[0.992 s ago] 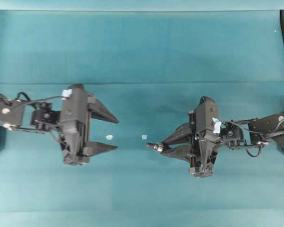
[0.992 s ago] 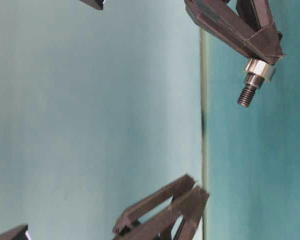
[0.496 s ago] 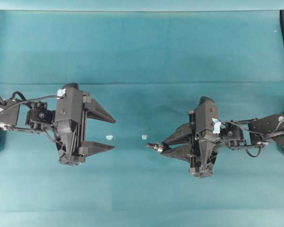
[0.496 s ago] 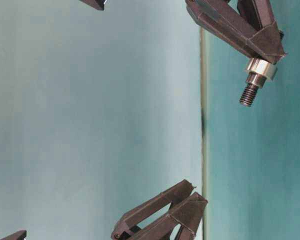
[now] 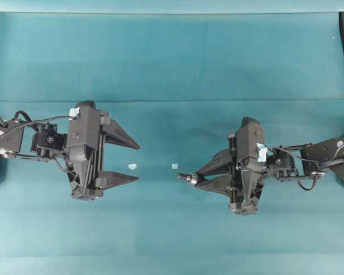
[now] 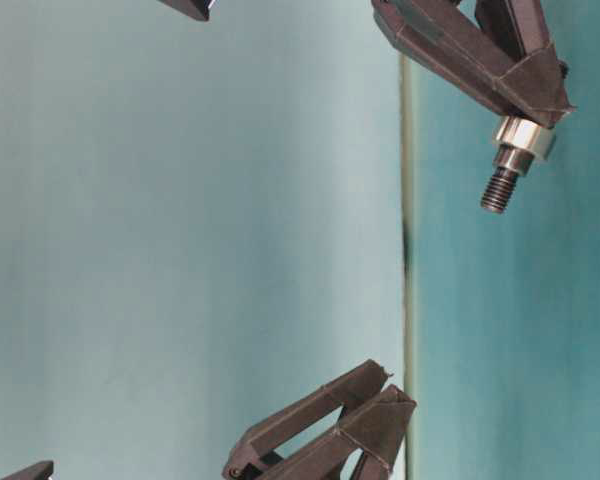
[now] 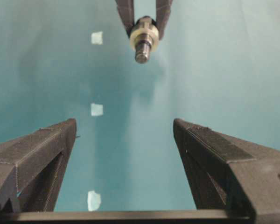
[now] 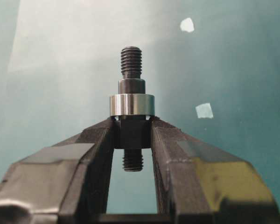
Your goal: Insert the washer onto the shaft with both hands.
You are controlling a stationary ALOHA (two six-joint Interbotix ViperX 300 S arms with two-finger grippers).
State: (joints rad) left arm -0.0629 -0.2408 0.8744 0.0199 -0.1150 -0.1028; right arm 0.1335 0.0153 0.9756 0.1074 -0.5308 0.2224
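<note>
The shaft (image 8: 131, 112) is squeezed tight between the right fingers (image 8: 172, 154), with the washer (image 8: 131, 105) already sitting on it just past the fingertips. The left fingers (image 7: 214, 158) are spread wide with nothing in them, well apart from the shaft. Small pale chips (image 5: 132, 166) are seen on the teal worktop (image 5: 172, 57) between the two.
</note>
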